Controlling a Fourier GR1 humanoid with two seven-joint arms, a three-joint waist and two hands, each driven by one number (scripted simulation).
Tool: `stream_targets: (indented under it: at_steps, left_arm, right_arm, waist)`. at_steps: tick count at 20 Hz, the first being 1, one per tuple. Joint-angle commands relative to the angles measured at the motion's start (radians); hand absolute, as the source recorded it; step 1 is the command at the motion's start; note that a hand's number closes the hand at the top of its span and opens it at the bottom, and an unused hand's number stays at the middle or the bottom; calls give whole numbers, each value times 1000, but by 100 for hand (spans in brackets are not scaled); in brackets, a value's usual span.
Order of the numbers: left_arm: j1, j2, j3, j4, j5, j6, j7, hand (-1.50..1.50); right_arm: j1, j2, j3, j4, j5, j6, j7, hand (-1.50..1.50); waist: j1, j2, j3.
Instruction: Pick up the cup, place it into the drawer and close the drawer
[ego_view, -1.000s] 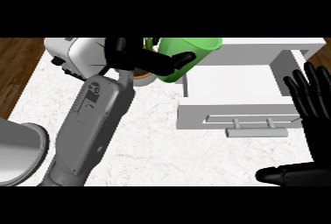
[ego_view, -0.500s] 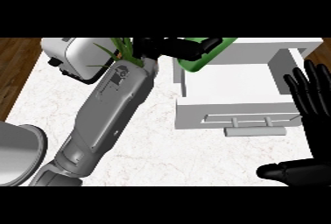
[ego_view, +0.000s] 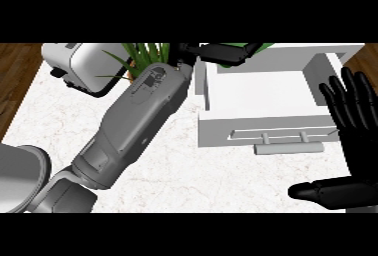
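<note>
My left hand (ego_view: 221, 52) reaches across to the far edge of the open white drawer (ego_view: 258, 95), fingers curled round the green cup (ego_view: 240, 47). Only a sliver of the cup shows above the hand, at the picture's top. The drawer is pulled out toward me, its front panel and handle (ego_view: 288, 148) facing the near side, and its inside looks bare. My right hand (ego_view: 354, 130) stands open at the right edge beside the drawer, fingers up and thumb low.
A white toaster (ego_view: 74, 62) stands at the back left, with a green leafy plant (ego_view: 140, 55) just right of it. A grey round object (ego_view: 18, 175) lies at the left edge. The counter (ego_view: 207, 190) is white marble.
My left arm has swung right and farther back, carrying the cup from the counter beside the plant to above the drawer's back edge. The right hand has stayed still.
</note>
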Motion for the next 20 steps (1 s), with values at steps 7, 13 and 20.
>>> stream_targets:
  at_steps: [7, 13, 20]
  left_arm:
    - [-79, 0, -176, 180, 110, 33, -58, 150]
    - [-117, 0, -271, 249, 134, 69, -19, 150]
    - [-87, 0, -364, 266, 146, 80, -25, -150]
  right_arm:
    - [-39, -6, 14, -41, -23, -7, 73, -150]
    - [-27, 12, 41, 12, -22, 30, -6, -150]
    - [-41, 9, 44, -7, -26, 25, 16, -150]
  waist:
    - [-35, 6, 0]
    - [-78, 18, 2]
    - [-72, 17, 1]
